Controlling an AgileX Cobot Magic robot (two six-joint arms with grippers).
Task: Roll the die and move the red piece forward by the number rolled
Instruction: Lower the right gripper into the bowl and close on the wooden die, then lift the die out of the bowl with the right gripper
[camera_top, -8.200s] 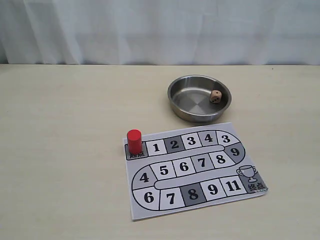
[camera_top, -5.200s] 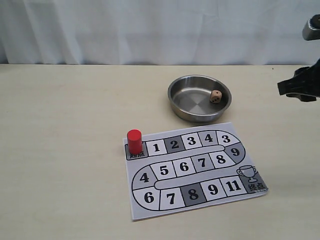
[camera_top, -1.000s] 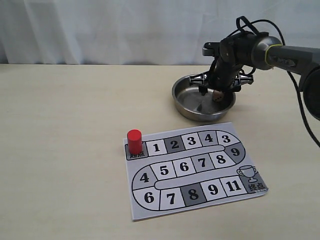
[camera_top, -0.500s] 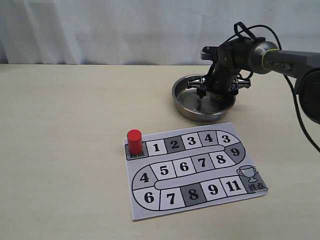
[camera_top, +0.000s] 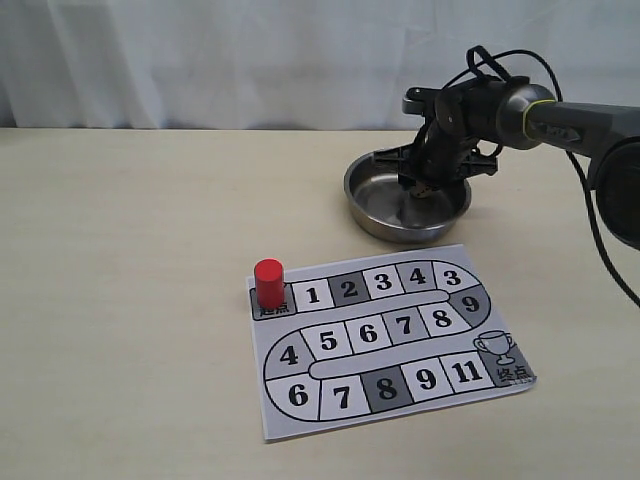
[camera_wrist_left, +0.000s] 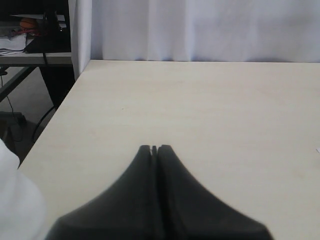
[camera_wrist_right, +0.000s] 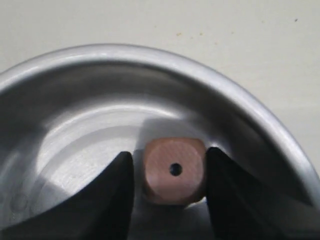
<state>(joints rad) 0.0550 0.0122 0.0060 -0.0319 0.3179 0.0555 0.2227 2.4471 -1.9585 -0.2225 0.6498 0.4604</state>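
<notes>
The die (camera_wrist_right: 174, 170), a tan cube showing one pip, lies inside the steel bowl (camera_wrist_right: 240, 95) near its wall. My right gripper (camera_wrist_right: 170, 161) is lowered into the bowl (camera_top: 385, 228) and is open, with the die between its fingers: one finger touches it and a thin gap remains on the other side. In the exterior view my right gripper (camera_top: 426, 184) partly hides the die. The red piece (camera_top: 268, 282) stands upright on the start square at the left end of the paper board (camera_top: 390, 335). My left gripper (camera_wrist_left: 155, 148) is shut on nothing, over bare table.
The printed track runs from the start square through numbered squares to a trophy square (camera_top: 505, 360) at the lower right. The right arm and its cables (camera_top: 560, 110) reach in from the right. The table's edge (camera_wrist_left: 55, 115) and a shelf lie beyond.
The right arm came in from the right and lowered its gripper into the bowl. Over the last second the fingers sank around the die and narrowed. The red piece has not moved.
</notes>
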